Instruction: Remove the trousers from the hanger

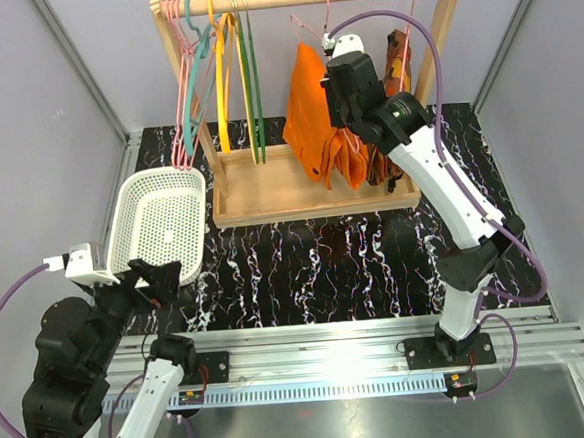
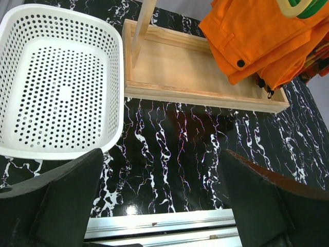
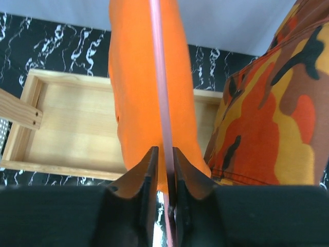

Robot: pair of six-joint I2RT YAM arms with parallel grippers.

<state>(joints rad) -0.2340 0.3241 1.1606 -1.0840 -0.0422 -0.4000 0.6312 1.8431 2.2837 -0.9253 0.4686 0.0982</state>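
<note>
The bright orange trousers (image 1: 315,117) hang from the pink wire hanger (image 1: 325,11) on the wooden rail. In the right wrist view the trousers (image 3: 136,77) drape down behind the hanger wire (image 3: 159,62). My right gripper (image 3: 163,159) (image 1: 349,125) is shut on that wire, high up at the rack. My left gripper (image 1: 161,278) is open and empty, high over the black marbled table beside the basket; its wide-apart fingers frame the table in the left wrist view (image 2: 162,200). The trousers' lower end (image 2: 257,36) shows there too.
A camouflage garment (image 1: 398,56) (image 3: 272,118) hangs just right of the trousers. Several pink, teal, yellow and green hangers (image 1: 212,74) hang at the rail's left. The rack's wooden tray base (image 1: 270,195) (image 2: 180,67) sits below. A white perforated basket (image 1: 193,201) (image 2: 115,77) lies at left.
</note>
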